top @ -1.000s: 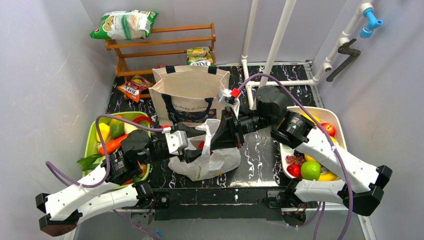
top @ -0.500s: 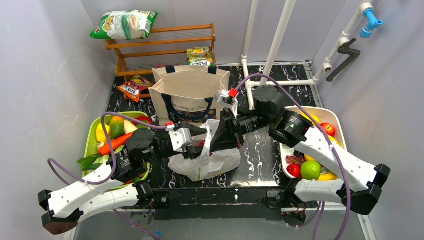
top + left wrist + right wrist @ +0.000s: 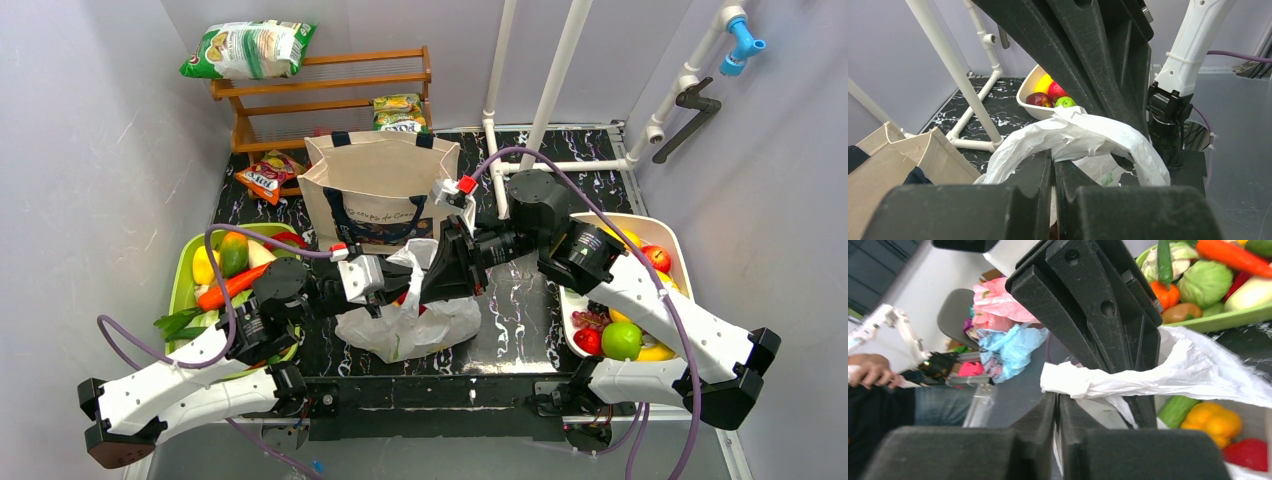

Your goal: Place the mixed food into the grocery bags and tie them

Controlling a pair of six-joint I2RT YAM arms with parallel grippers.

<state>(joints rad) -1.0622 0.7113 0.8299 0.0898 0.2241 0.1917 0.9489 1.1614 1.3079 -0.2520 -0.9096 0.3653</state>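
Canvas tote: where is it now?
Top view: the canvas tote stands upright centre-back, before the wooden rack, just behind the white plastic bag.

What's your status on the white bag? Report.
Left fingers, right fingers: both shut on top of white plastic bag. Food inside, no knot seen. Canvas tote behind, not obstructing.
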